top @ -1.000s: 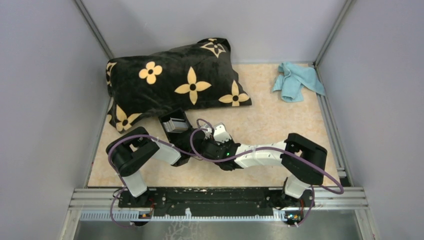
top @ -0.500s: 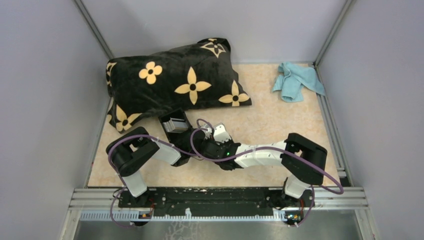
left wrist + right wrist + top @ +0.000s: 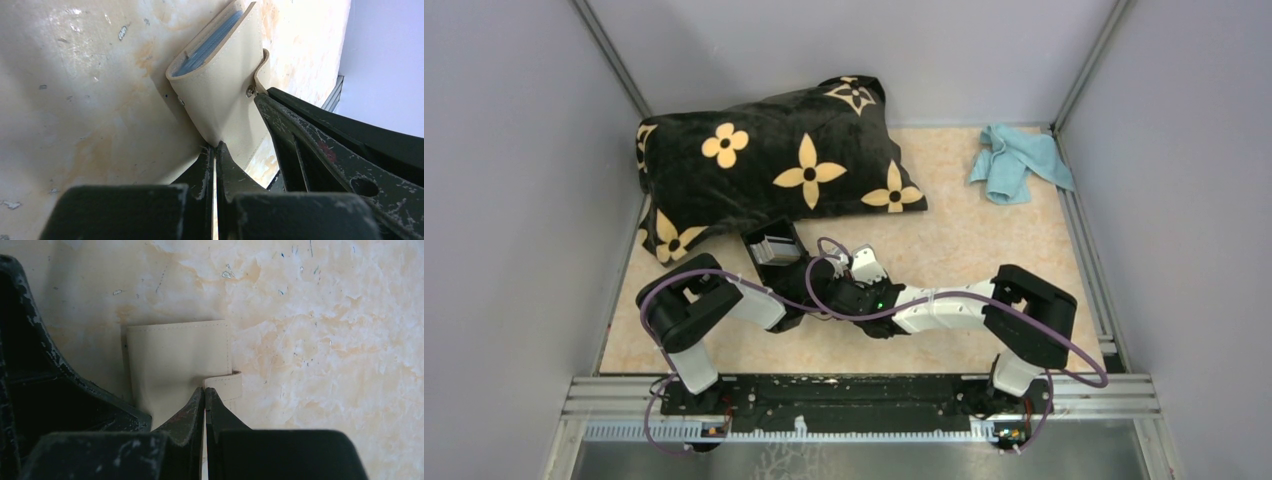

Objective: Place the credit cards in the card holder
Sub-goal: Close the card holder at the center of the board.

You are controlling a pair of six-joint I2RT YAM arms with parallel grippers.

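Observation:
The card holder, a pale beige flat sleeve with a snap tab, lies on the table. Thin grey-blue edges of plastic pockets show in its open end. My left gripper is shut, its tips touching the sleeve's near edge with nothing between them. My right gripper is also shut, its tips against the sleeve right beside the tab. In the top view both grippers meet at mid-table and hide the sleeve. A black open box with the credit cards in it stands just behind them, in front of the pillow.
A big black pillow with yellow flowers fills the back left. At the back right lies a light blue cloth. The right gripper's fingers crowd the left wrist view. Grey walls enclose the table on three sides.

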